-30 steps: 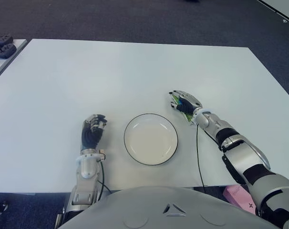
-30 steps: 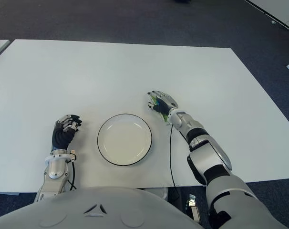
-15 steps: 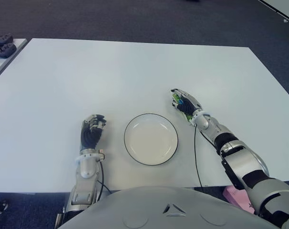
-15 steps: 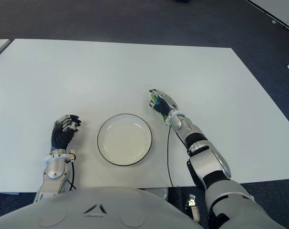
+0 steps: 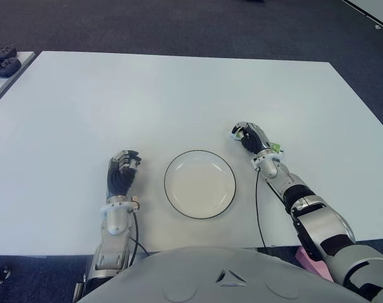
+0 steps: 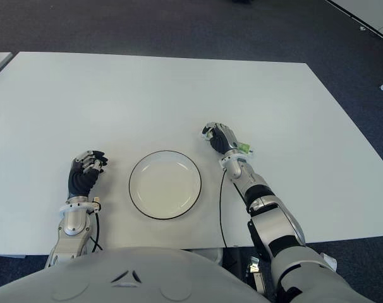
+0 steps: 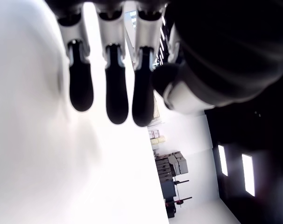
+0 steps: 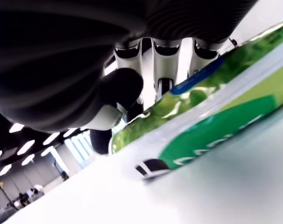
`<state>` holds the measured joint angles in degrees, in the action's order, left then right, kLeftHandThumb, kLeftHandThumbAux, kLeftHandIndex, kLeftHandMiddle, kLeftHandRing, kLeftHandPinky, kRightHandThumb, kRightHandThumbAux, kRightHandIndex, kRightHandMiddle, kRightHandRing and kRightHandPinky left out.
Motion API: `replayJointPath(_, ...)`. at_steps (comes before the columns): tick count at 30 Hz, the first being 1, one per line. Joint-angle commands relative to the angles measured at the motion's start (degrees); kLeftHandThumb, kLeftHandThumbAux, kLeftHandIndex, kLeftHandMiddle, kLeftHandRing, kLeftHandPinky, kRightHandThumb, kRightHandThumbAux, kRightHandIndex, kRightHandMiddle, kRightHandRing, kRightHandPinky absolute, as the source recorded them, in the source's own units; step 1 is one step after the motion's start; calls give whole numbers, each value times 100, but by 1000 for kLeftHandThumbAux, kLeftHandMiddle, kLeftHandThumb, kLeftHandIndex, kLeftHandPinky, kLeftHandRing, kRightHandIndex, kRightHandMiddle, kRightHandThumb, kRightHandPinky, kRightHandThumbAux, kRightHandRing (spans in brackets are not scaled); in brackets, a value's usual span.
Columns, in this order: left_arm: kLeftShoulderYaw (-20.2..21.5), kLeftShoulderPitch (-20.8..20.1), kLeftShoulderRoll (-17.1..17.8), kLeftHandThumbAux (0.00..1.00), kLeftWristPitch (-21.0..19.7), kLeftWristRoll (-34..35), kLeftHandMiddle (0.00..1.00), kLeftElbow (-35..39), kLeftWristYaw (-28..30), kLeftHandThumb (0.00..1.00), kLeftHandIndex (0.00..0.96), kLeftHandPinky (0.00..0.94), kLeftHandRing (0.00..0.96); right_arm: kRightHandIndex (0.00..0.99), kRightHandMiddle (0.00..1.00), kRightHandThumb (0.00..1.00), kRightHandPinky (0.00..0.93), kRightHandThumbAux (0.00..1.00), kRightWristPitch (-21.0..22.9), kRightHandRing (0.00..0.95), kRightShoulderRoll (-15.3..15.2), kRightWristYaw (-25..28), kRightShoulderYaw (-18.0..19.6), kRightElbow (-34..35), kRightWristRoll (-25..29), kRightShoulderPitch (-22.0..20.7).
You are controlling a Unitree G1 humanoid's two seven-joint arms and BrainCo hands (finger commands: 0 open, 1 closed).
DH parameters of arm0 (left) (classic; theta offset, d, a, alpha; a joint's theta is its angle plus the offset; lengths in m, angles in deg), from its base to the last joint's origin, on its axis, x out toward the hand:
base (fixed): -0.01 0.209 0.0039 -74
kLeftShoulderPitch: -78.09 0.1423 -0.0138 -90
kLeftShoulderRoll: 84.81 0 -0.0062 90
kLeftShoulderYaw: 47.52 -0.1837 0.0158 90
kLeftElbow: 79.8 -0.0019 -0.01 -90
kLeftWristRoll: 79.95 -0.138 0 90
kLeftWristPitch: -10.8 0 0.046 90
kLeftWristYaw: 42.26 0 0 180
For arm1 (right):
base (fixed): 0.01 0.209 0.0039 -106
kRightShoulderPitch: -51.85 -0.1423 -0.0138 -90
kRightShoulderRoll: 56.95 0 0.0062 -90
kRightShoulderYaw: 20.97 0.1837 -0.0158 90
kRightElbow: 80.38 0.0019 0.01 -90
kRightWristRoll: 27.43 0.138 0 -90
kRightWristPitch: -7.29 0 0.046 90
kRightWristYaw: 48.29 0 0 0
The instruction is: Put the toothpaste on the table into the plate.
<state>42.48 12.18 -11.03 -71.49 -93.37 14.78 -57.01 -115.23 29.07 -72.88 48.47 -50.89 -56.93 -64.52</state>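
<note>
right hand (image 5: 250,136) sits on the white surface (image 5: 147,101) just past the plate's far right edge, fingers partly curled over the toothpaste (image 5: 275,148). green tube end pokes out on the hand's right side in the eye views. right wrist view shows the green and white tube (image 8: 216,107) close up, under the thumb and the partly curled fingers (image 8: 166,63); tube looks low against the surface, can't tell if it's lifted clear. plate (image 5: 200,184) is white with a dark rim, nothing in it, near the front edge of the surface in the middle, apart from the right hand and the tube. left hand (image 5: 121,172) shows to the left of the plate, near it but not touching, fingers (image 7: 112,88) curled in with nothing between them, idle. thin black cable (image 5: 257,208) runs along the surface beside the right forearm toward the front edge. dark objects (image 5: 2,60) on a neighbouring surface at far left, too small to tell what. dark carpet floor (image 5: 179,25) beyond the far edge.
</note>
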Motion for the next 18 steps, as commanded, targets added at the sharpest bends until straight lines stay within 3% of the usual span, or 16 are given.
replayJointPath(1, 33, -25, -26, 722, 76, 18, 497, -62, -29, 708, 429, 531, 504, 450, 486, 959, 550, 645, -156, 516, 61, -224, 98, 218, 6, 163)
replayJointPath(8, 29, -47, -39, 723, 85, 0, 500, -72, -35, 707, 428, 534, 511, 448, 508, 960, 547, 644, -323, 497, 50, -432, 218, 590, -10, 266)
replayJointPath(18, 50, -74, -80, 723, 110, 51, 502, -88, -19, 708, 428, 542, 516, 458, 478, 954, 516, 652, -360, 454, 103, -126, 551, 1142, 311, 445)
